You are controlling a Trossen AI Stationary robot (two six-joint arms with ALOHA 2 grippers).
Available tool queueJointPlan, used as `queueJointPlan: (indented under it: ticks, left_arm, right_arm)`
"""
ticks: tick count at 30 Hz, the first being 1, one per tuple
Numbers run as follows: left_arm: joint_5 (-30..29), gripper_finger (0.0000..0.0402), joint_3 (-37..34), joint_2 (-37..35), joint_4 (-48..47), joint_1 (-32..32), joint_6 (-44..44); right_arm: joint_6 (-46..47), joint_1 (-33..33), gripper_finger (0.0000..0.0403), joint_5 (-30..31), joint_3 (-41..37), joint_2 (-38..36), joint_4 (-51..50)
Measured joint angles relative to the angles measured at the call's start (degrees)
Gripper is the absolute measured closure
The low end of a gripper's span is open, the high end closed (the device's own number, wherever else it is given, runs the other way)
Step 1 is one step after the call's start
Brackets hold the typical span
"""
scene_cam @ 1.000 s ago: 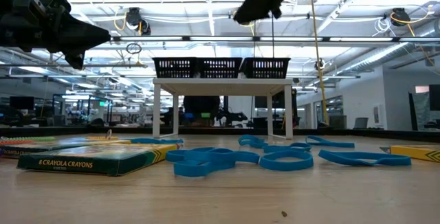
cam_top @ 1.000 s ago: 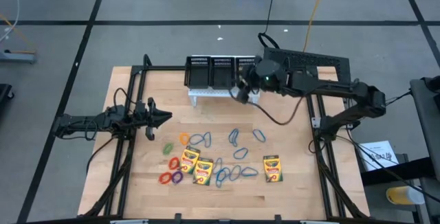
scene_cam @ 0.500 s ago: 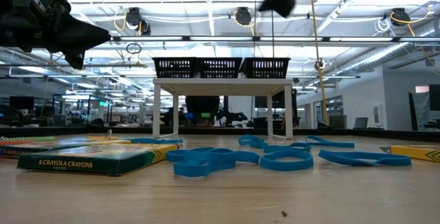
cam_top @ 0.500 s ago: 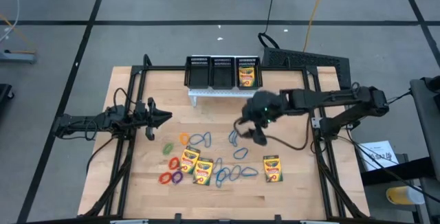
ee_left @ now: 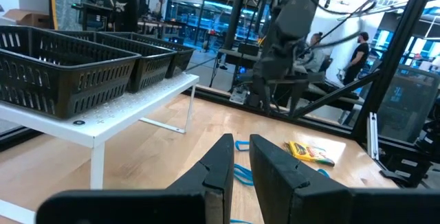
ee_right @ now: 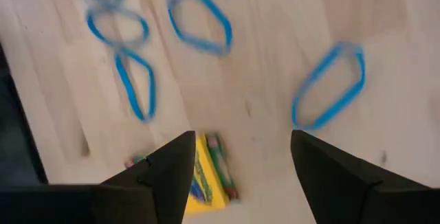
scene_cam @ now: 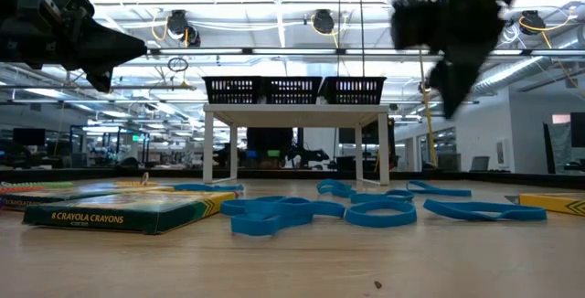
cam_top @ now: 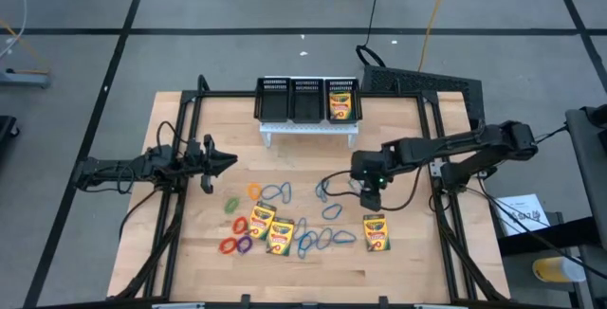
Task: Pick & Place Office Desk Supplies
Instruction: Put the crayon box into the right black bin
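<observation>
Right pincer (cam_top: 371, 190) is over the worktop (cam_top: 398, 262), in front of the mesh organiser (cam_top: 307, 99), fingers (ee_right: 344, 183) spread wide, holding nothing. In the right wrist view it looks down on bare wood between blue loops (ee_right: 199, 19), with a crayon box (ee_right: 206, 176) showing in the gap between the fingers. In the high view that lone crayon box (cam_top: 376, 233) lies just in front of the pincer, on the side away from the organiser, not touching it.

One crayon box (cam_top: 340, 106) already lies in the organiser's right-hand compartment. Two more crayon boxes (cam_top: 270, 229) lie side by side further left of the pincer, with the red, orange, green and purple loops (cam_top: 237, 235) just beyond them.

More blue loops (cam_top: 327, 191) lie just left of the right pincer and between it and the paired boxes.

Left pincer (cam_top: 226, 161) hangs well left of the organiser, off the supplies, fingers (ee_left: 220, 165) nearly together with a narrow gap, gripping nothing.
</observation>
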Motion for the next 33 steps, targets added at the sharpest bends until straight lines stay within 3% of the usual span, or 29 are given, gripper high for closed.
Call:
queueJointPlan:
  ticks: [10,18,33]
  left_arm:
    - [0.0,0.0346,0.0,-0.01,-0.01,0.0,-0.01]
    - [-0.02,0.0346,0.01,-0.01,0.0,-0.01,0.0]
    - [-0.02,0.0346,0.01,-0.01,-0.01,0.01,-0.01]
  right_arm:
    - [-0.98,-0.84,0.0174,-7.64,-16.36,-4.65,11.35]
    - [-4.69,-0.27,0.0174,-9.23,-24.74,-5.31,22.43]
    - [-1.56,5.1,0.0174,-10.65,-27.58,-5.3,28.85]
